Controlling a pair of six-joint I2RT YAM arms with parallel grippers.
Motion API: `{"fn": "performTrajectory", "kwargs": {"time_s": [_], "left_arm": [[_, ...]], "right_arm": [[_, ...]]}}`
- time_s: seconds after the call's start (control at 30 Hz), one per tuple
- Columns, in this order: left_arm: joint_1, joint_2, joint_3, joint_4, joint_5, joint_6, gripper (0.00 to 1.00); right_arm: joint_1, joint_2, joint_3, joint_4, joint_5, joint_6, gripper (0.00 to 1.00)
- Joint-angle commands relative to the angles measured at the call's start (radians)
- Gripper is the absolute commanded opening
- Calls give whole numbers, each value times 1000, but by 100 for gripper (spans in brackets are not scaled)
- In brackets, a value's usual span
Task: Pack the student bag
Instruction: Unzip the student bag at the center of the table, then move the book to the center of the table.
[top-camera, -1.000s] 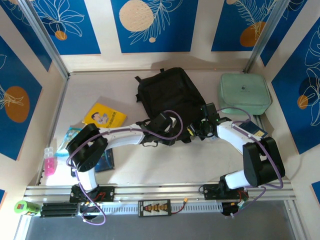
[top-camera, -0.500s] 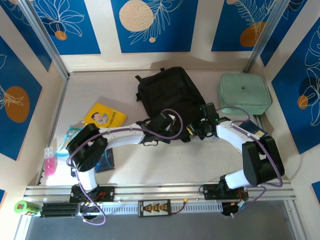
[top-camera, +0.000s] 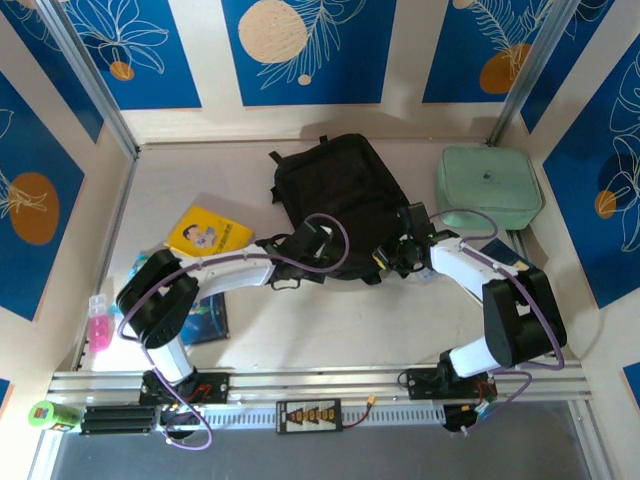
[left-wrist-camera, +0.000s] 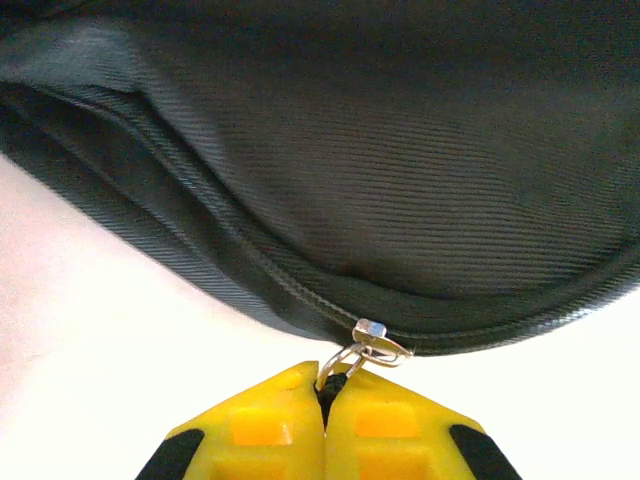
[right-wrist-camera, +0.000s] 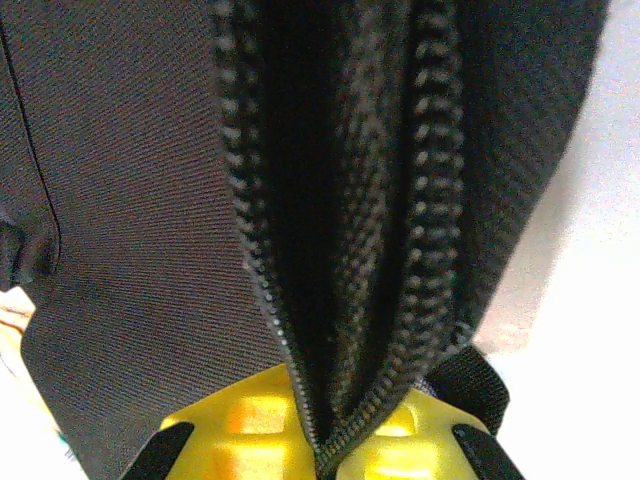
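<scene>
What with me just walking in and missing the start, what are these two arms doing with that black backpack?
Both arms are working on the student bag. The left gripper is shut on the metal zipper pull at the bag's edge. The right gripper pinches the bag at the end of a zipper whose teeth gape open. A yellow book and a mint-green case lie outside the bag, not yet packed.

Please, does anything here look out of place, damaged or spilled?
Nothing looks damaged or spilled. The student bag lies flat but slanted, its zip gaping beside the right pincer, which grips the bag's edge; the left pincer is shut on the zip's metal ring.
</scene>
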Motion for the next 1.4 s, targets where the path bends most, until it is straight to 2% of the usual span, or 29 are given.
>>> {"fn": "performTrajectory", "kwargs": {"time_s": [0.0,0.27,0.47,0.7,0.77,0.87,1.0,1.07,1.13,1.23,1.37], "left_arm": [[57,38,47,-126,-59,43,0],[164,111,129,-137,-28,148,0],[216,190,237,-136,-15,153,0],[268,258,338,-137,4,132,1],[286,248,355,-164,-15,121,7],[322,182,326,-194,-43,81,18],[395,41,183,-189,-43,11,34],[438,-8,121,-192,-36,-5,40],[480,-43,61,-187,-30,-8,51],[522,-61,33,-194,-34,-6,61],[569,-24,75,-234,-81,-43,74]], "right_arm": [[-10,8,25,-60,115,-38,0],[-17,-5,14,-25,99,-68,0],[-11,4,-5,103,-9,-25,0],[37,84,23,297,-129,86,2],[53,107,58,314,-150,74,7],[68,90,86,272,-120,33,22],[69,-6,119,85,-4,-78,46],[70,-44,142,-8,40,-144,55],[73,-76,155,-74,68,-203,65],[75,-98,163,-107,67,-255,73],[84,-89,169,-90,41,-266,76]]}}
